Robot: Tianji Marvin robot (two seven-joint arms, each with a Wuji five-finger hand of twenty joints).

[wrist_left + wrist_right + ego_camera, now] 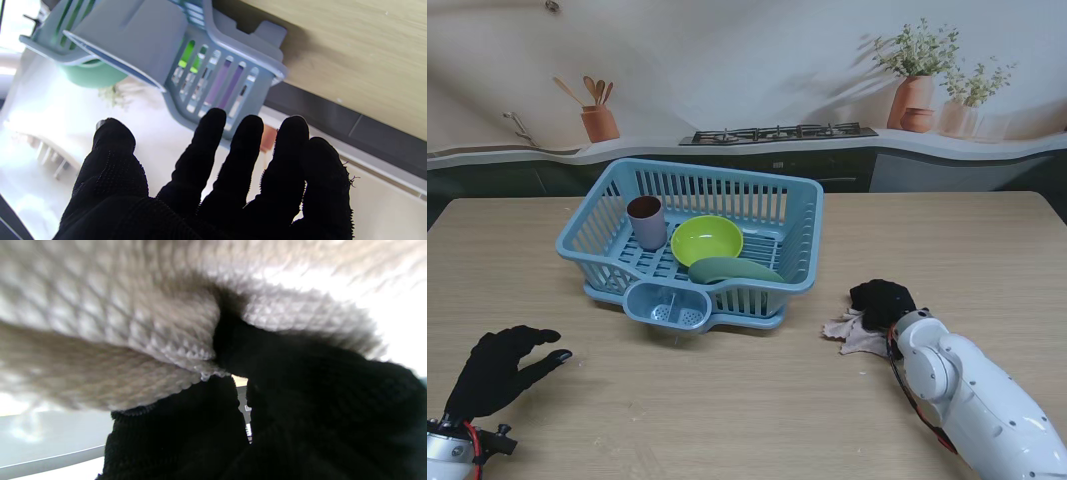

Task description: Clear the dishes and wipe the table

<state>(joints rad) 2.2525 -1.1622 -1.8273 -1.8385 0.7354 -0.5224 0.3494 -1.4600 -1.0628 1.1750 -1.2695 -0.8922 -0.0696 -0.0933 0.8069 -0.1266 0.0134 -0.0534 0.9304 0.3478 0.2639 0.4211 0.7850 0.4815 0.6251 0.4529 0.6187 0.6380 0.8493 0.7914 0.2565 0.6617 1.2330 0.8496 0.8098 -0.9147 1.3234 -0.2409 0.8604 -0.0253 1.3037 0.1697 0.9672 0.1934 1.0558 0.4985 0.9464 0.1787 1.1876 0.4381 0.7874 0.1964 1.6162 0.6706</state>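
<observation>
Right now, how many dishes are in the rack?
3, all in the blue rack: brown cup upright at its left end, lime bowl in the middle, green dish nearer to me against the front wall. Smaller items could be hidden.

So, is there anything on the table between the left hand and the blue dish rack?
No. In the stand view only bare table lies between the left hand and the dish rack.

The right hand (882,303) covers most of the beige cloth (852,330), and the right wrist view is a blurred mass of weave, so the grip seems closed. The green plate (732,270) lies partly behind the rack (597,215) wall. The left arm is cut off at the near edge.
</observation>
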